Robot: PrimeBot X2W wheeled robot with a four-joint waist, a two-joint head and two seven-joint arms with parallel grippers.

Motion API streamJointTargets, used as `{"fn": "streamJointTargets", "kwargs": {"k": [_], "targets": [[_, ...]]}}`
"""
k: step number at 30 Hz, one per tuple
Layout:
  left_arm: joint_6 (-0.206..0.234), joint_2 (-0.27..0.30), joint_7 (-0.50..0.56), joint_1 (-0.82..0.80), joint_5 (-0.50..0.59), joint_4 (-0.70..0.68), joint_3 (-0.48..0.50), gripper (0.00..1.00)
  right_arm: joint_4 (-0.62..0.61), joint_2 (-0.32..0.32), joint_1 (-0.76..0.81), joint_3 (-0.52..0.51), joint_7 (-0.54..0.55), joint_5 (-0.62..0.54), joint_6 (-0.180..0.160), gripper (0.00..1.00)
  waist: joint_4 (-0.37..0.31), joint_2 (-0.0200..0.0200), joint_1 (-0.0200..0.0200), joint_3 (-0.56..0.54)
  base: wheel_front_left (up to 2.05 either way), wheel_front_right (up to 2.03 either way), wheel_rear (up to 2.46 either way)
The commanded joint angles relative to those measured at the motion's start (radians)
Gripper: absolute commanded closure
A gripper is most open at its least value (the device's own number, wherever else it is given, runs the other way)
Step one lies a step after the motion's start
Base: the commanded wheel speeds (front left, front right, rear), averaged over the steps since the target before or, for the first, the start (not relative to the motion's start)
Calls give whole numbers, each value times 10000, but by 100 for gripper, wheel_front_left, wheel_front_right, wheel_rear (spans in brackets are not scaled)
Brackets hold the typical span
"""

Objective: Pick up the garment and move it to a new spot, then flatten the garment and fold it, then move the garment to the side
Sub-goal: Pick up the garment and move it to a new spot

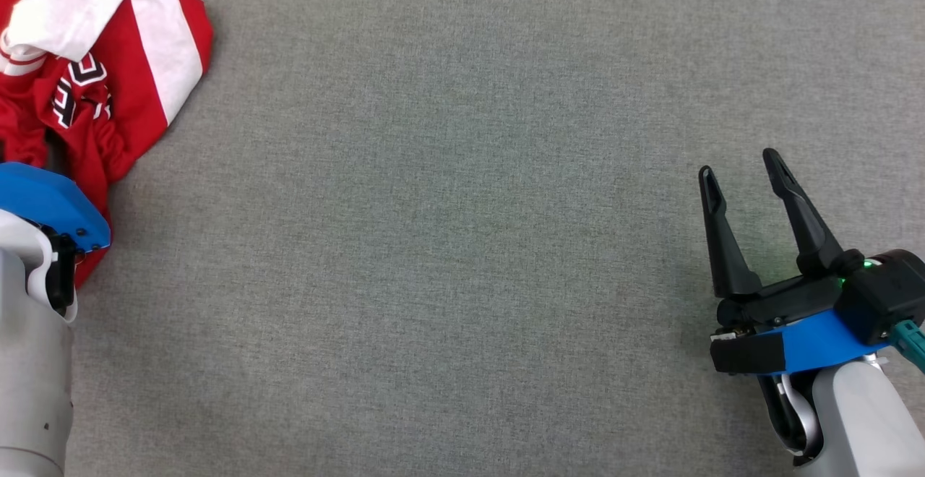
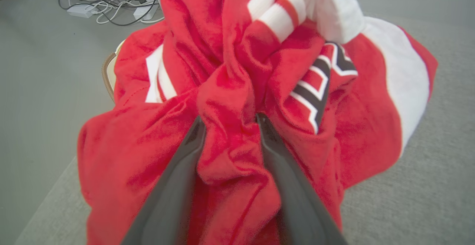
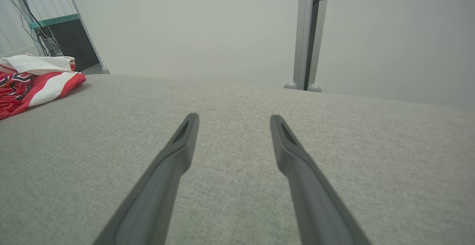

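Bright, even light, faint soft shadows; wide-angle bending and close-range blur in wrist views.

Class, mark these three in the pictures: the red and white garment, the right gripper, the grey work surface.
garment [image 1: 126, 79], head view, red panel beside the white band.
right gripper [image 1: 739, 162], head view, midway between its two fingertips.
grey work surface [image 1: 433, 246], head view, bare middle stretch.
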Motion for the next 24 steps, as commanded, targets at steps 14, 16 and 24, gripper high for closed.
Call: {"fn": "streamJointTargets", "kwargs": {"k": [14, 16, 24], "targets": [[-31, 457, -1444, -697, 262, -241, -688, 100, 296, 428, 258, 136, -31, 318, 1, 0, -464, 0, 0, -1208, 0, 0, 0], [-9, 440, -1565, -847, 316, -600, -745, 100, 350, 509, 331, 156, -31, 403, 1, 0, -535, 0, 0, -1421, 0, 0, 0], [-37, 229, -1670, -1220, 494, -2956, -1047, 100, 516, 803, 559, 155, -31, 580, 1, 0, -958, 0, 0, -2171, 0, 0, 0]]}}
